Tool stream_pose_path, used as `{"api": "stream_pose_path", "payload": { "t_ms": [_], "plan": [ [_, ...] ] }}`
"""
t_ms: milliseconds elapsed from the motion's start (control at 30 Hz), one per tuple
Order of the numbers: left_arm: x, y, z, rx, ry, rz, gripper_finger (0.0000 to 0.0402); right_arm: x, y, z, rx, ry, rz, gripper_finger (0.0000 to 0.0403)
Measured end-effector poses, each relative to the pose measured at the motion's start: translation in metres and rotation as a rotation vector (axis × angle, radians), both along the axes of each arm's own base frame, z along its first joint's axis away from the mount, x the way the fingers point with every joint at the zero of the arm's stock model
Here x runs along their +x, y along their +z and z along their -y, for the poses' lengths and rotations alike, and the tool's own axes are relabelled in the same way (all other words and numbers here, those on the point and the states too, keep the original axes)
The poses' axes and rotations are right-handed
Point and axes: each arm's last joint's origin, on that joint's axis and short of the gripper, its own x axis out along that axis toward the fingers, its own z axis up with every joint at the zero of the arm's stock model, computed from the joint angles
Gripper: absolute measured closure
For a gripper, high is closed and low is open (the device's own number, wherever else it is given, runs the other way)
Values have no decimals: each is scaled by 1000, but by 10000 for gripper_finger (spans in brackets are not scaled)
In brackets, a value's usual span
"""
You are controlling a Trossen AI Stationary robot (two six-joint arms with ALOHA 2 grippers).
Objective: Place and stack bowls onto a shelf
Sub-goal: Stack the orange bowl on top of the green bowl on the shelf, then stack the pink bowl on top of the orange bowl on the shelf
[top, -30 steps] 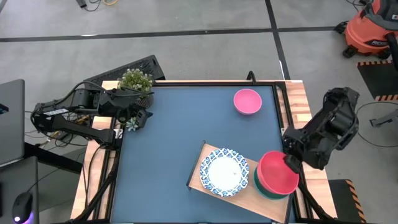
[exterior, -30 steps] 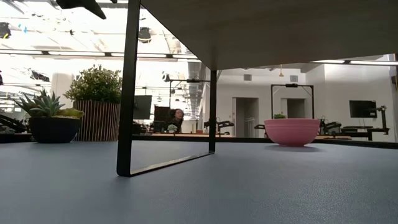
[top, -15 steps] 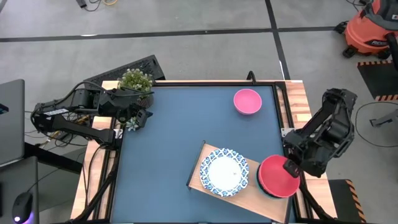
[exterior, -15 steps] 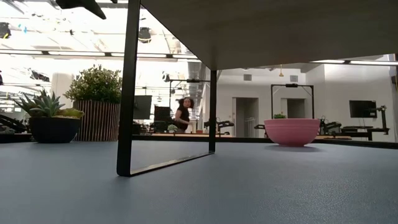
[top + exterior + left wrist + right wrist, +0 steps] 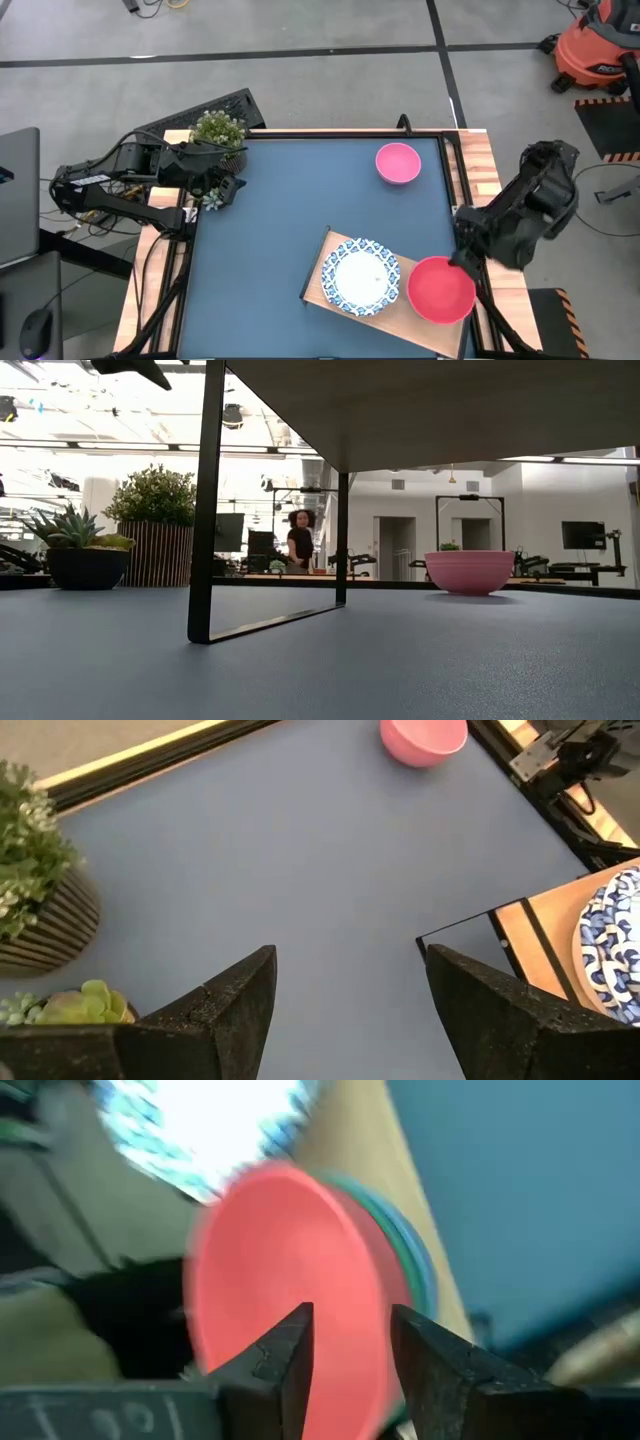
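Observation:
A red bowl (image 5: 441, 290) sits on top of a stack at the right end of the pale wooden shelf (image 5: 331, 246). In the right wrist view a green bowl's rim (image 5: 408, 1245) shows under the red bowl (image 5: 280, 1280). A white plate with a blue pattern (image 5: 360, 277) lies beside the stack on the shelf. A pink bowl (image 5: 398, 163) stands on the blue table at the far right. My right gripper (image 5: 462, 263) is open, and its fingers (image 5: 290, 1350) stand on either side of the red bowl's rim. My left gripper (image 5: 350, 955) waits open at the far left.
A potted plant (image 5: 217, 128) and a small succulent (image 5: 212, 200) stand at the far left corner by my left arm. The shelf stands on thin black legs (image 5: 206, 510) above the table. A person (image 5: 300, 542) moves in the room behind.
The red bowl, tilted a second ago with the green bowl showing beneath, has sunk level onto the stack and shifted a little toward the near edge, covering the bowls below. My right gripper dipped with it, then drew back slightly toward the far edge.

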Motion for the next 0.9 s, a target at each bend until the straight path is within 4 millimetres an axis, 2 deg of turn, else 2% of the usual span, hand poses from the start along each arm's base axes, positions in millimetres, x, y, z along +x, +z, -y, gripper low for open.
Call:
{"api": "stream_pose_path", "payload": {
  "t_ms": [200,300,400,533,700,800,900],
  "plan": [
    [3,4,0,29,-24,37,159,6,38,26,-49,-61,220,252],
    [4,4,0,38,-33,40,159,9,54,44,-139,-95,324,257],
    [4,4,0,40,-34,41,159,13,62,61,-262,-134,372,261],
    [4,4,0,51,-44,36,159,19,54,87,-453,-167,250,264],
    [4,4,0,54,-48,35,159,40,41,120,-596,-219,133,260],
    [4,4,0,57,-50,33,159,54,23,138,-680,-170,-43,251],
    [4,4,0,56,-51,33,159,80,-4,153,-713,-76,-186,238]
  ]
}}
